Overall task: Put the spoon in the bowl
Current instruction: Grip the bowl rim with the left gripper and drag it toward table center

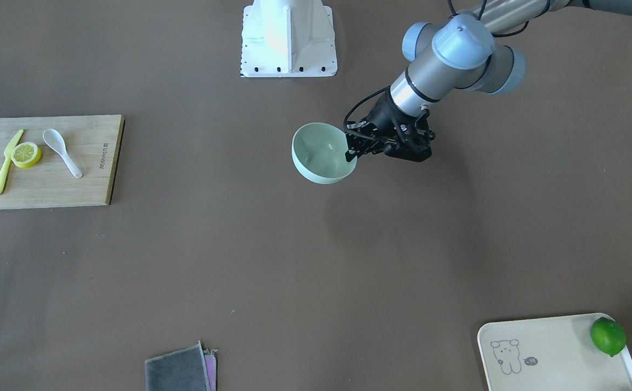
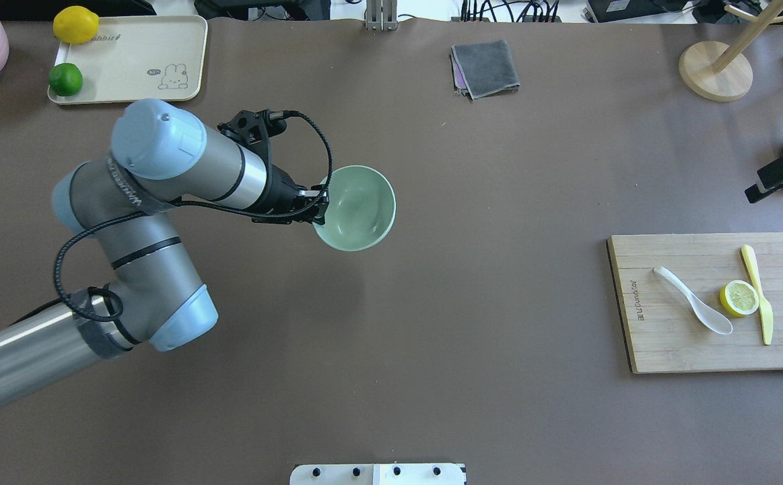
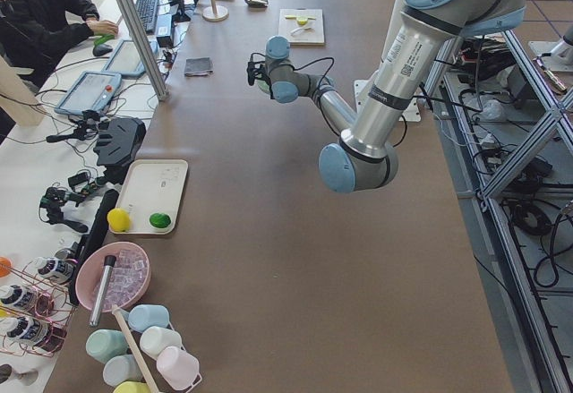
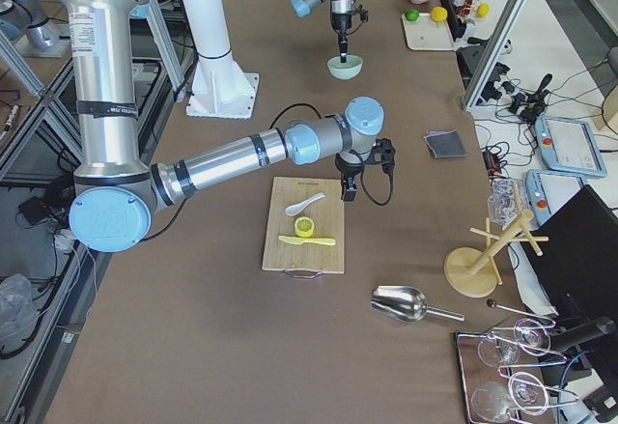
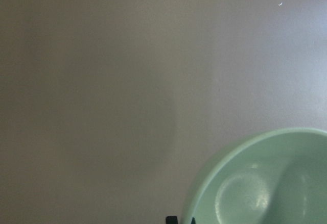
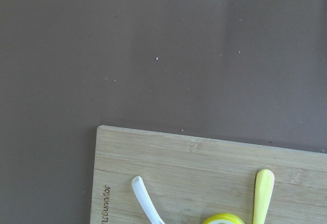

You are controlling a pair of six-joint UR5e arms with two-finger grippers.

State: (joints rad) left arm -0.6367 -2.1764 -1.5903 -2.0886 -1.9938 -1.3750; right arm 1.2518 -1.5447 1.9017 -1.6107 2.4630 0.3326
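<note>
Gripping the mint-green bowl (image 2: 361,209) by its rim, the left pincer (image 2: 320,207) seems to stage it; next the right pincer (image 2: 771,182), wide open, must grasp the white soup spoon (image 2: 691,301) nearby.

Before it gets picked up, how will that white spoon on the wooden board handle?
The spoon looks glossy and hard: probably stiff, but slippery when pinched. Its slim handle lies low on the cutting board, so grasping it may be fiddly. The rounded scoop could rock or pivot if nudged, perhaps into the lemon half beside it.
</note>
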